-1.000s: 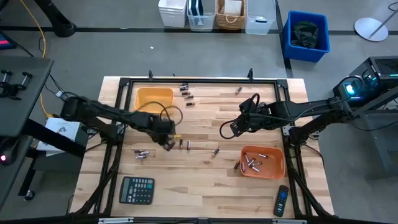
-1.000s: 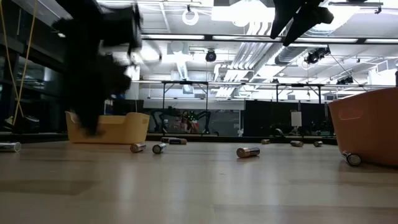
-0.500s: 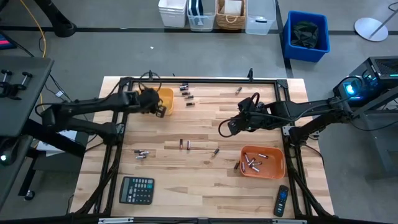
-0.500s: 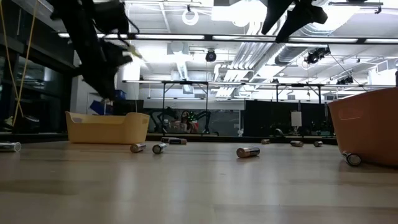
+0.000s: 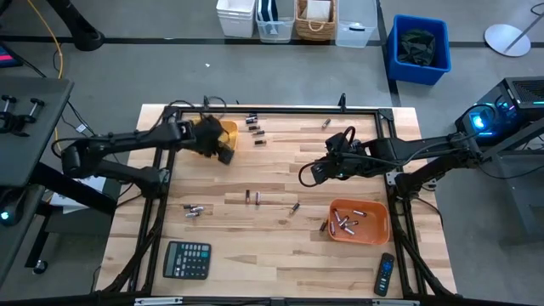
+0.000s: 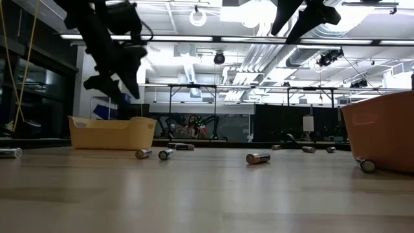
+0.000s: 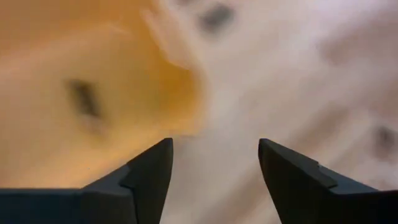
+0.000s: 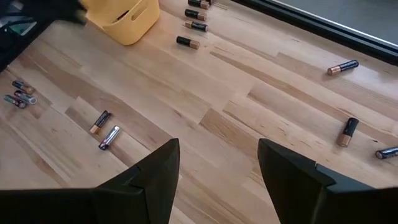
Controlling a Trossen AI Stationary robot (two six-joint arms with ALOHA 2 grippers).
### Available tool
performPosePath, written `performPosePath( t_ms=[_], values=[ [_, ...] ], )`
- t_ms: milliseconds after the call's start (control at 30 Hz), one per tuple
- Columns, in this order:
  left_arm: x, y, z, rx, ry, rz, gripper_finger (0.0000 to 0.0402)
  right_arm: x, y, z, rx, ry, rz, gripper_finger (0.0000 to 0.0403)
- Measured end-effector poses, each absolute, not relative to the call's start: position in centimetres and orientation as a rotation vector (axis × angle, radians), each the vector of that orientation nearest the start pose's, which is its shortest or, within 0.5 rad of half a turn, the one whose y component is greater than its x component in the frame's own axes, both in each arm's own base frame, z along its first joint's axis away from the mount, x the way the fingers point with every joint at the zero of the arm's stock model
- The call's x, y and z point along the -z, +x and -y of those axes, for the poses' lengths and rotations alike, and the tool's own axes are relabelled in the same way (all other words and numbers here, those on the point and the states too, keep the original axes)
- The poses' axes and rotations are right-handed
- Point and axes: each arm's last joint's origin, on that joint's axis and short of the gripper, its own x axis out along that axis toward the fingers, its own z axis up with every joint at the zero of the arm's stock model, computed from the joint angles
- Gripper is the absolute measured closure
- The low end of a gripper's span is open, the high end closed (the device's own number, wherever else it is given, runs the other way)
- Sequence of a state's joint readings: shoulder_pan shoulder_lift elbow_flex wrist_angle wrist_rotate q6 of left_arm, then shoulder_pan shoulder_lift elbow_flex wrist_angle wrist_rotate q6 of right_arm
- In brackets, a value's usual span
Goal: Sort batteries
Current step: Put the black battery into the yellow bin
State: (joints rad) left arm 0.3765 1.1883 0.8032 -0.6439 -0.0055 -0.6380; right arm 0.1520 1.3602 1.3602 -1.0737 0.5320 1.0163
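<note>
Overhead, the left end effector (image 5: 223, 151) hangs over the near edge of the yellow bin (image 5: 223, 129) at the far left of the desk (image 5: 280, 255); I judge a drop into that bin is the step in hand. The right end effector (image 5: 306, 177) hovers mid-desk, above bare wood. Loose batteries (image 5: 252, 197) lie in the middle, with another cluster (image 5: 194, 209) toward the left and more (image 5: 255, 126) beside the yellow bin; the orange bin (image 5: 374, 233) holds several.

At desk level, the left end effector (image 6: 113, 81) sits above the yellow bin (image 6: 111, 134), clear of its rim, and a battery (image 6: 257, 157) lies on the wood.

From the left wrist, the fingers (image 7: 146, 177) stand spread with nothing between them, yellow plastic below; a dark blur inside may be a cell, though I cannot tell.

From the right wrist, the fingers (image 8: 155, 180) are also spread and empty, with many batteries (image 8: 104, 129) ahead.

Next, an empty end effector should descend on one loose cell, fingers straddling its sides.
</note>
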Motion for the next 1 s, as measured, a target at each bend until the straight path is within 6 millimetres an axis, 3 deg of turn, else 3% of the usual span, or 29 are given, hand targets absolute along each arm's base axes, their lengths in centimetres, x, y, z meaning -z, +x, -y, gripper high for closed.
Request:
performPosePath(
  t_ms=[100,267,400,533,733,1000],
  values=[
    [-22.7,21.5,-4.5,-0.587,-0.788,-0.918,0.0169,-34.0,25.3,-2.4,0.801,0.553,-0.729,0.0190],
    [-21.4,23.1,1.4,-0.658,-0.812,-0.899,0.0169,-34.0,25.3,-2.3,0.814,0.541,-0.719,0.0190],
    [-19.1,24.6,4.0,-0.745,-0.823,-0.923,0.0168,-34.1,25.3,-2.2,0.830,0.530,-0.705,0.0190],
    [-16.9,26.7,4.7,-0.784,-0.822,-1.018,0.0168,-34.1,25.3,-2.2,0.831,0.530,-0.704,0.0190],
    [-15.8,29.7,4.4,-0.797,-0.798,-1.011,0.0168,-34.0,25.4,-2.2,0.831,0.529,-0.706,0.0190],
    [-11.7,30.7,3.6,-0.841,-0.804,-1.174,0.0172,-34.0,25.4,-2.2,0.831,0.528,-0.707,0.0190]
  ],
)
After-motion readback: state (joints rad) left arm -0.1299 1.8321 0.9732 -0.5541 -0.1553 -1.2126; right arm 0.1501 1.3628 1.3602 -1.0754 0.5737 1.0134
